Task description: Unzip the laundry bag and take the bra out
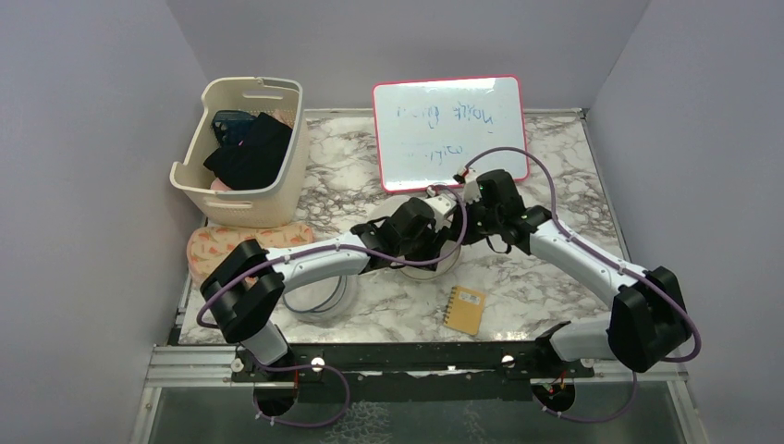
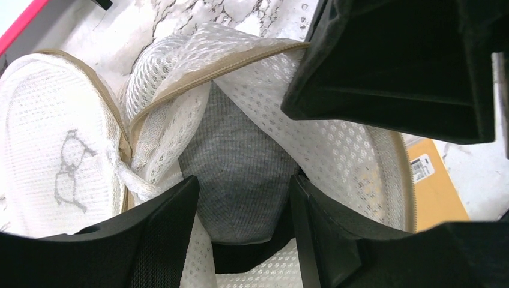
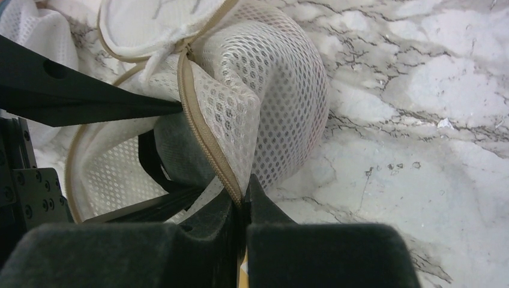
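- The marble desk (image 1: pixel 555 157) carries everything; the laundry bag (image 1: pixel 444 264) lies near its middle, under both wrists and in front of the whiteboard (image 1: pixel 450 129).
- The laundry bag is already unzipped. Its round top flap, with the bra icon (image 2: pixel 69 168), is folded off to one side, and the mesh wall gapes.
- The bra (image 2: pixel 240 168) sits inside that mouth, a grey padded cup with mesh on both sides, not yet lifted out.
- The left pincer (image 2: pixel 240 234) reaches into the opening, its jaws about half apart on either side of the cup and not visibly pinching it.
- The right pincer (image 3: pixel 243 198) is clamped narrow on the bag's rim, lifting the mesh so the mouth stays wide.
- The tan zipper tape (image 3: pixel 204 132) runs along that held rim.
- To do this well, I judge the left should push a little deeper and close on the cup alone, with no mesh caught. It should then draw up and out through the gap while the right keeps the bag anchored.
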